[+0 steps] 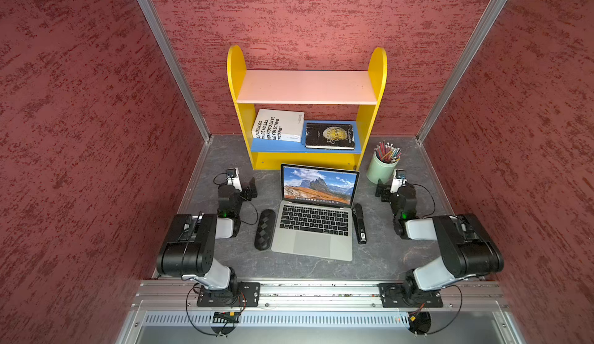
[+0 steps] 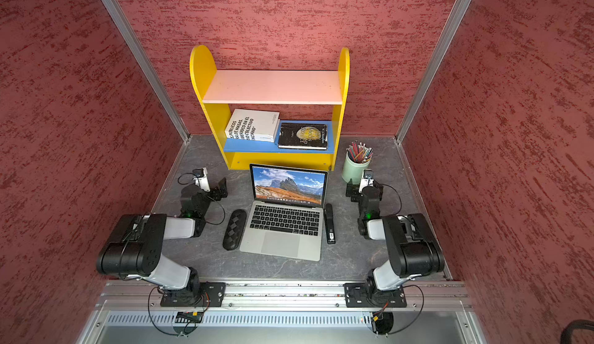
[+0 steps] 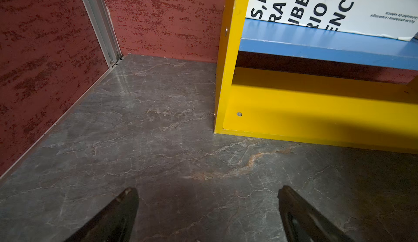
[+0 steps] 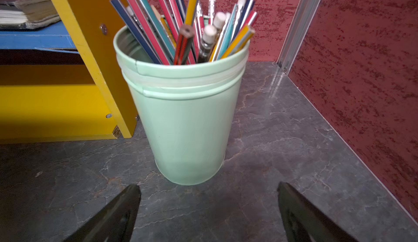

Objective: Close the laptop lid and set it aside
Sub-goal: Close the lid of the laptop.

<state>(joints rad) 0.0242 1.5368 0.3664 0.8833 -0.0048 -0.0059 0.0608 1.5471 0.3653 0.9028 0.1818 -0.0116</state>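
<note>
Lid-closing looks unstarted: left gripper [image 3: 205,191] and right gripper [image 4: 209,187] gape empty, laptop lid [image 1: 319,184] well outside either's jaws, needing a reach.

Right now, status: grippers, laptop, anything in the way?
Grippers: left gripper, right gripper open, empty. Open laptop untouched, laptop lid raised. Flanking it: black case, stapler; pencil cup ahead of right gripper.

black-and-white arms [image 1: 189,246], looping black cables [image 1: 257,212]

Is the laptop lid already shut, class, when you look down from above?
No: in a top view the laptop lid stands raised, its lit screen in plain sight.
</note>
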